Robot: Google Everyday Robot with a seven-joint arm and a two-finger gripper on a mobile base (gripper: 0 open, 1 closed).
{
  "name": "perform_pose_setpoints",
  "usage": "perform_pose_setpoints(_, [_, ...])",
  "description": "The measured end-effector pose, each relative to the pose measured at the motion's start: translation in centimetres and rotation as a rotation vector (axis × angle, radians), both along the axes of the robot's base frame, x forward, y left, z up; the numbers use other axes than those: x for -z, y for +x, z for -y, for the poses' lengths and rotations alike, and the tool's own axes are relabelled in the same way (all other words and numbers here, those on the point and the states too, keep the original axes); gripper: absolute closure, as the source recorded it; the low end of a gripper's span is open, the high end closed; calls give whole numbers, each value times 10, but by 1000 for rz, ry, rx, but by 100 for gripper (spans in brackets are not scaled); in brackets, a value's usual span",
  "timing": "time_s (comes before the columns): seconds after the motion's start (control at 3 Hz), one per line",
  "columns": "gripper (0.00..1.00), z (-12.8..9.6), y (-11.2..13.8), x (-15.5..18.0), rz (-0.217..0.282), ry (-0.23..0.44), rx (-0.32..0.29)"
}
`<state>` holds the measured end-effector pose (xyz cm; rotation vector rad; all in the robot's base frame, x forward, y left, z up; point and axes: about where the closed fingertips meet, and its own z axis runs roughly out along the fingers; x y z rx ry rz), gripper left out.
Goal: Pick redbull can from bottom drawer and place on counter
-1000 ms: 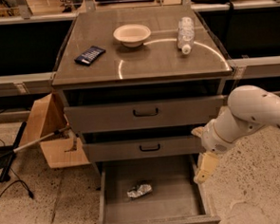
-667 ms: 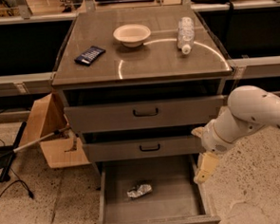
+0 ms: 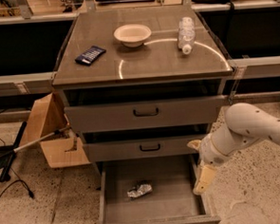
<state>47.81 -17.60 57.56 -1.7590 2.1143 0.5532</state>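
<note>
The redbull can (image 3: 139,190), a crumpled silver can, lies on its side on the grey floor of the open bottom drawer (image 3: 153,179), near the middle front. My gripper (image 3: 199,162) hangs at the drawer's right edge, to the right of the can and apart from it. It is open and empty, with one cream fingertip (image 3: 203,179) pointing down over the drawer's right wall. The counter (image 3: 141,61) is the glossy brown-grey cabinet top above.
On the counter stand a cream bowl (image 3: 132,34), a clear plastic bottle (image 3: 185,34) lying down and a dark flat packet (image 3: 90,55). The two upper drawers (image 3: 146,113) jut out slightly above the bottom one. A cardboard box (image 3: 51,131) sits on the floor at the left.
My arm and gripper have sunk a little lower beside the drawer's right edge. The can has not moved.
</note>
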Motion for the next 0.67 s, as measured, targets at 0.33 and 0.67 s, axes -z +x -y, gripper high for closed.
perform_pose_setpoints(0.33, [0,-3,-2,23,-6,12,-23])
perform_pose_setpoints(0.67, [0,-17,13,68,-47,-15,-45])
